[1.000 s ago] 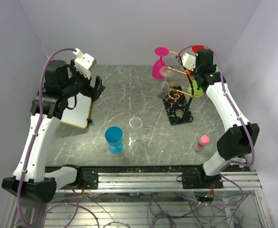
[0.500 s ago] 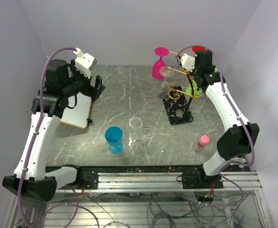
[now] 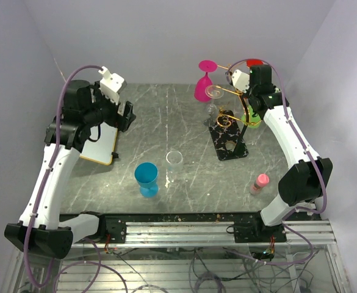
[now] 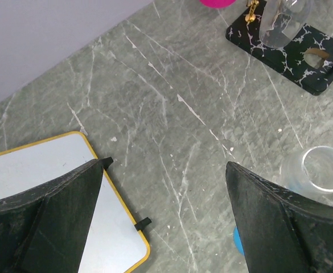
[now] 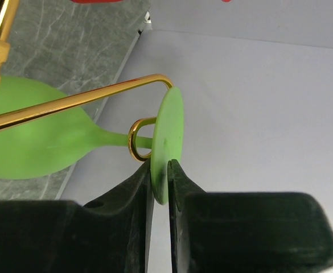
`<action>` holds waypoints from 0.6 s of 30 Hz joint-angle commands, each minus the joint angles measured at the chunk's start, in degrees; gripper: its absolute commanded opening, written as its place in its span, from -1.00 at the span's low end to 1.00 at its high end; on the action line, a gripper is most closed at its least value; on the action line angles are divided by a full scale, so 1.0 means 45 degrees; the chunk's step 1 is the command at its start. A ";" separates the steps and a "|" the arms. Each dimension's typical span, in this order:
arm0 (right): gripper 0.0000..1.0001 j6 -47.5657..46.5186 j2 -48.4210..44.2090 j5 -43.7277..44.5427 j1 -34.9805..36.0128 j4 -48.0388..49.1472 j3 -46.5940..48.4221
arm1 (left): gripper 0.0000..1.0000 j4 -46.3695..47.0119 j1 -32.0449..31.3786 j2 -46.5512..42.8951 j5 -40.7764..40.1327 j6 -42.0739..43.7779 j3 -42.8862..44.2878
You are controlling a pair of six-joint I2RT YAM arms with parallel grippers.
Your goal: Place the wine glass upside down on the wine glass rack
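Observation:
The wine glass rack (image 3: 227,119) is a gold wire stand on a black marbled base (image 3: 229,145) at the back right; the base also shows in the left wrist view (image 4: 294,50). My right gripper (image 5: 161,170) is starting to open around the round foot of a green wine glass (image 5: 169,133). The glass's stem passes through a gold loop (image 5: 135,139) at the end of a rack arm, and its bowl (image 5: 35,139) hangs beyond. From above, the green glass (image 3: 252,117) shows under my right gripper (image 3: 251,102). My left gripper (image 4: 165,170) is open and empty above the table (image 4: 172,85).
A pink glass (image 3: 204,85), a clear glass (image 3: 213,93) and a red glass (image 3: 255,62) hang on the rack. A blue cup (image 3: 146,178) and a clear tumbler (image 3: 174,160) stand mid-table. A pink bottle (image 3: 260,182) stands front right. A yellow-edged white board (image 3: 102,141) lies left.
My left arm has lowered slightly. My right gripper has begun to open around the green glass's foot, barely moved.

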 commanded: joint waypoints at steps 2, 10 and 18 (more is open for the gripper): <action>-0.65 0.0443 -0.0105 -0.0393 0.0113 -0.0496 0.0058 | 0.98 0.0510 0.0122 -0.0139 0.0225 0.0308 -0.0391; -0.50 0.0482 -0.0502 -0.0601 0.0111 -0.0633 -0.0275 | 0.98 0.0503 0.0122 -0.0250 0.0239 0.0698 -0.0849; -0.32 0.0561 -0.0808 -0.0740 0.0171 -0.0781 -0.0455 | 0.98 0.0407 0.0122 -0.0192 0.0374 0.0902 -0.1447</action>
